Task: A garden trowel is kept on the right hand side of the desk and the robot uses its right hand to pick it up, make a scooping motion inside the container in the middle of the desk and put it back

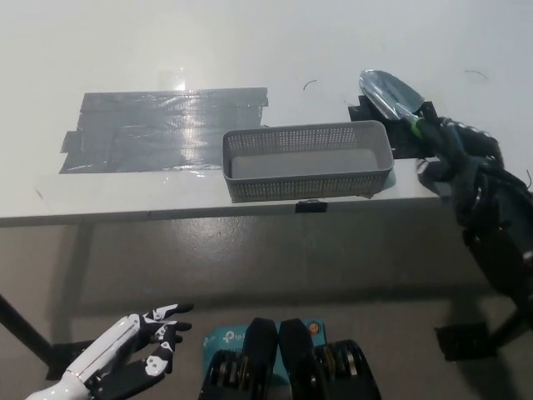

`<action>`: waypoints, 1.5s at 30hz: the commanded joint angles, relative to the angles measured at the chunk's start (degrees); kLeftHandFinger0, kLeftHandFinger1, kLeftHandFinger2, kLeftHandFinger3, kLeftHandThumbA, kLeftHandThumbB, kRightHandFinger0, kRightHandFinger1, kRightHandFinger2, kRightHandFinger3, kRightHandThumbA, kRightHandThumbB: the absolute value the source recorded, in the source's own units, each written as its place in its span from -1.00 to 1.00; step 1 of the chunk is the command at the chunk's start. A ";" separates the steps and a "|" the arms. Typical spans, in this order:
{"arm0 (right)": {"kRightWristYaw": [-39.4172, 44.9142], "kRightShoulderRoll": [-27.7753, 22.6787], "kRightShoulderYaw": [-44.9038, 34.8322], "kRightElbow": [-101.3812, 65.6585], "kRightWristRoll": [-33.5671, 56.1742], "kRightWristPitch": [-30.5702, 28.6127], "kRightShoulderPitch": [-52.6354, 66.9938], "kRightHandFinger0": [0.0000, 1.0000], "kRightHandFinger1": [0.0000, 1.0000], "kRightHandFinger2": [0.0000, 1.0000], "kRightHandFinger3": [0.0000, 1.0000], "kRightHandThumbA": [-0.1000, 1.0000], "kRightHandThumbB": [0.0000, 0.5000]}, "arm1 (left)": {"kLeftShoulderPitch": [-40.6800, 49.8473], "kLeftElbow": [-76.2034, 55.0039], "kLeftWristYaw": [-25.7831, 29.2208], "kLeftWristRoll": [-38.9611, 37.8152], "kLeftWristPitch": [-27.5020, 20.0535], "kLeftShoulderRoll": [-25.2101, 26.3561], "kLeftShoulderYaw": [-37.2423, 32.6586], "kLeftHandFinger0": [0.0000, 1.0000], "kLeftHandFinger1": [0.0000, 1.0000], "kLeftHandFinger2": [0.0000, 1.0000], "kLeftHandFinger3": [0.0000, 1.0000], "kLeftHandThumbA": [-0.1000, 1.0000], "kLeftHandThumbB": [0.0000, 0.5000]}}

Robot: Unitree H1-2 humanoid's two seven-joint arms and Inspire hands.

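Left hand point(125, 360) is parked low at the left, below the desk point(250, 50), fingers spread, holding nothing, so no trouble there. The grey tape patch point(166, 129) doesn't matter either.

The container point(300, 185) worries me a bit. It looks light and sits right at the near edge, so a sloppy scoop or a bump on its wall could shove it off.

Bigger risk is the trowel point(388, 92). It lies on the desk's right side on a black patch point(406, 147), its blade just beside the container's far right corner. The black right hand point(466, 158) covers the handle end, and honestly I can't tell whether it has a real grip or is just resting on top. A shallow hold that far back means a blade-heavy tool that could twist or drop on the lift, or clip the container rim.

The long axis runs diagonally: blade pointing away from the robot and toward the middle, handle back toward the near right edge.
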 commanded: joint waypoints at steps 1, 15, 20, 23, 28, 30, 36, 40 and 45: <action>1.30 -1.17 2.83 -0.70 -3.44 -0.60 -6.44 1.00 1.00 1.00 1.00 0.24 0.69 | -0.44 -2.28 -0.25 0.32 -2.49 0.23 0.34 0.73 0.73 0.91 1.00 1.00 0.20; 5.09 -4.29 4.29 10.10 -0.75 -0.20 -9.73 1.00 1.00 1.00 1.00 -0.06 0.64 | -0.50 -2.87 -0.36 -0.80 -4.85 0.09 1.59 0.73 0.75 0.87 1.00 1.00 0.49; 5.17 -3.45 4.74 12.86 -0.63 -0.18 -8.37 1.00 1.00 1.00 1.00 -0.05 0.65 | -0.70 -3.31 -0.66 -0.82 -4.62 0.36 1.39 0.70 0.77 0.88 1.00 1.00 0.69; 5.59 -2.17 4.82 12.92 -0.27 -0.11 -8.05 1.00 1.00 1.00 1.00 0.00 0.68 | -0.78 -3.17 -0.75 -0.71 -4.94 0.46 1.33 0.71 0.78 0.89 1.00 1.00 0.81; 5.18 -0.31 5.18 12.53 -0.66 0.03 -8.95 1.00 1.00 1.00 1.00 0.05 0.67 | -1.08 -3.41 -1.00 -1.04 -4.54 0.24 1.27 0.72 0.79 0.88 1.00 1.00 1.00; 5.86 0.63 6.41 12.39 -1.59 -0.54 -10.19 1.00 1.00 1.00 1.00 0.15 0.74 | -1.08 -3.18 -0.91 -1.04 -5.26 0.07 1.36 0.70 0.78 0.86 0.99 1.00 1.00; 7.47 0.65 7.28 9.59 -1.52 -1.06 -11.04 1.00 1.00 1.00 1.00 0.08 0.67 | -1.19 -3.45 -0.75 -0.42 -5.25 -0.02 1.07 0.68 0.78 0.85 0.99 1.00 1.00; 8.24 -0.76 7.20 8.70 -0.71 -3.95 -10.42 1.00 1.00 1.00 1.00 -0.02 0.57 | -1.32 -3.23 -0.86 -0.81 -5.20 0.11 1.21 0.71 0.81 0.88 0.98 1.00 1.00; 10.54 -2.95 6.37 9.27 0.51 -5.79 -10.32 1.00 1.00 1.00 1.00 -0.05 0.55 | -1.60 -2.85 -1.07 -1.34 -5.29 0.08 1.26 0.70 0.80 0.86 0.92 1.00 1.00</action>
